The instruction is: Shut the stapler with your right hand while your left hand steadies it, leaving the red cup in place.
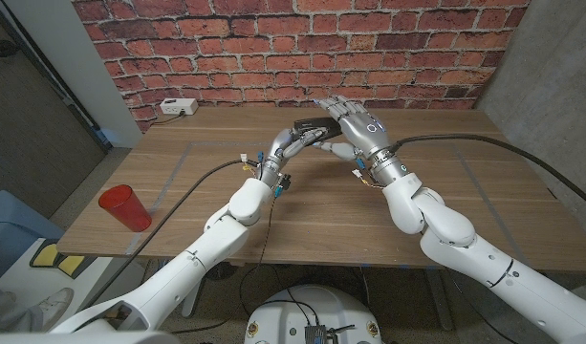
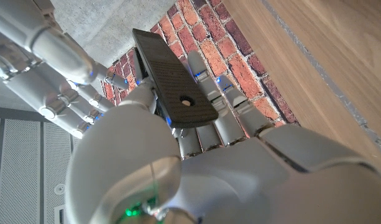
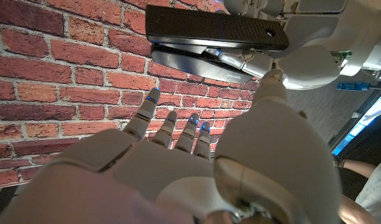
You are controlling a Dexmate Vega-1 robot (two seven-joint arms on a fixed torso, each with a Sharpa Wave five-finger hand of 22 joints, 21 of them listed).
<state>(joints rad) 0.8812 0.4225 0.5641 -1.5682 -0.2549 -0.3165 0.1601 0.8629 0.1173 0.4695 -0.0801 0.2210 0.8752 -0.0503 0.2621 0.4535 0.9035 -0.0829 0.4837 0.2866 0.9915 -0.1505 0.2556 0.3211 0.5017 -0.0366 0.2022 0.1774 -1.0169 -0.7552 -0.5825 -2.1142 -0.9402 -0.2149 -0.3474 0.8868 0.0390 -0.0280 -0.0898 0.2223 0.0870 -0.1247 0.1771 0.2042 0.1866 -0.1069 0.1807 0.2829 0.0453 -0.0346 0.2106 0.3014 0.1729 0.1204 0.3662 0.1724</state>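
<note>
The black stapler (image 1: 310, 125) is in the grip of my left hand (image 1: 291, 143), above the far middle of the wooden table (image 1: 302, 205). In the left wrist view its flat black underside (image 2: 174, 81) lies across my fingers (image 2: 224, 124). The right wrist view shows the black body (image 3: 215, 28) with a grey metal arm (image 3: 199, 61) parted slightly from it. My right hand (image 1: 355, 122) stands just right of the stapler with its fingers straight and spread (image 3: 171, 127), holding nothing, and its thumb (image 3: 271, 87) reaches toward the stapler. The red cup (image 1: 125, 208) stands upright near the table's left front corner.
A white box (image 1: 178, 107) with a cable sits at the table's back left, against the brick wall (image 1: 293, 48). Black cables (image 1: 484, 143) run along both arms. Faint tape lines (image 1: 183, 162) mark the tabletop.
</note>
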